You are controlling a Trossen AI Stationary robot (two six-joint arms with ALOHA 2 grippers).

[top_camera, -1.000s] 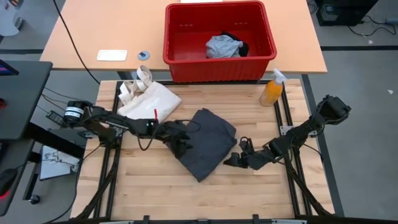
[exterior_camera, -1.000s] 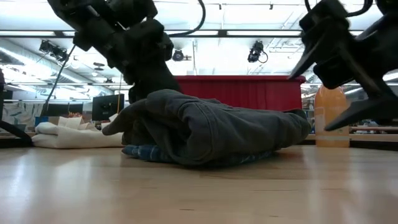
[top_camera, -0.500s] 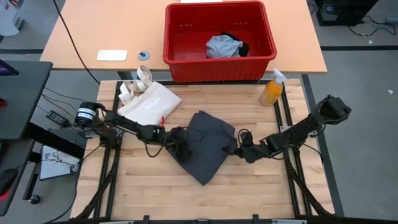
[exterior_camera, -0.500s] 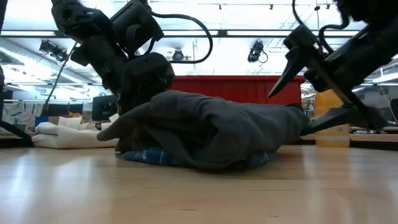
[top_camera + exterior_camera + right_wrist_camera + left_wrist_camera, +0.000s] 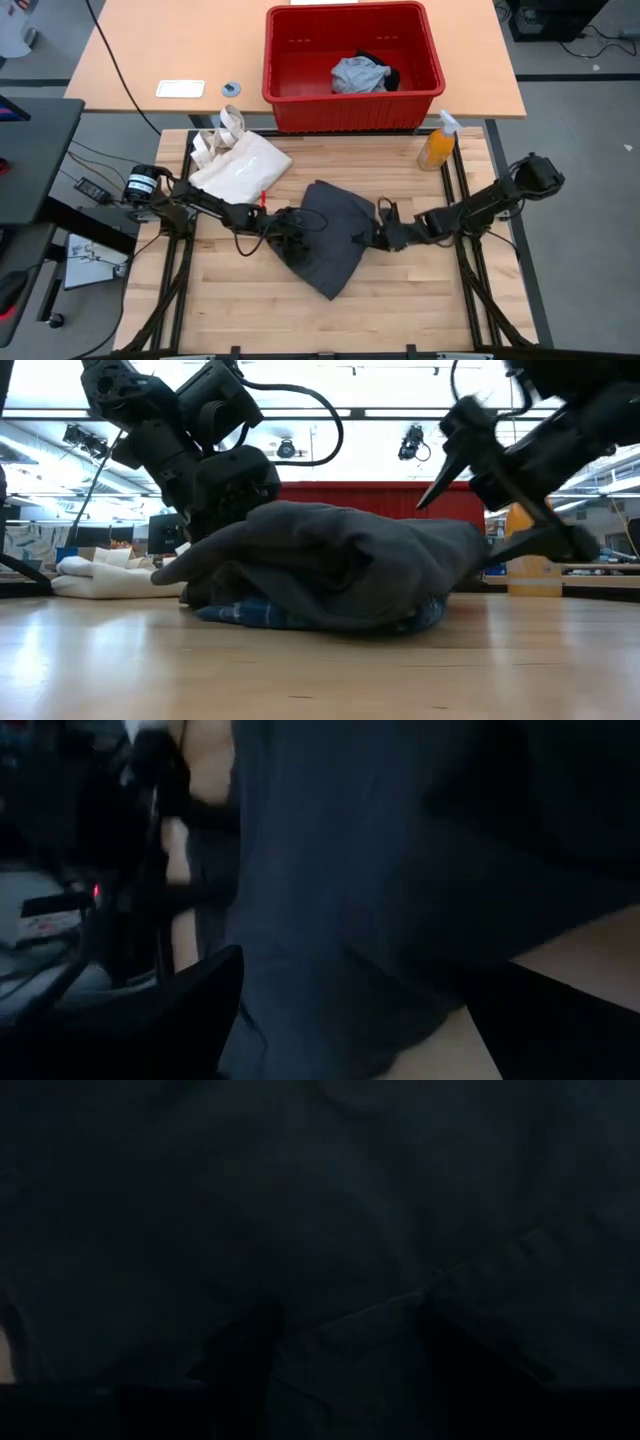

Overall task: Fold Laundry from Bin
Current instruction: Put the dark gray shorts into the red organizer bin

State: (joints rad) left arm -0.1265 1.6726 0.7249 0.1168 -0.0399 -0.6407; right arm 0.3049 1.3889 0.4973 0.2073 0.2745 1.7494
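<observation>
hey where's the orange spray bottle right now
In the high view the orange spray bottle stands at the wooden table's far right corner, just in front of the red bin.

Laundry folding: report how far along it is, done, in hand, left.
Done: the dark charcoal-grey piece is out of the bin and bunched on the table, over something blue. In hand: the left claw and right claw sit at its opposite edges, the right open. Left: a light grey piece and a black piece remain in the bin.

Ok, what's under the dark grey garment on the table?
In the low view a blue-and-white plaid piece peeks out beneath the dark grey garment. How far it reaches under the garment is covered.
</observation>
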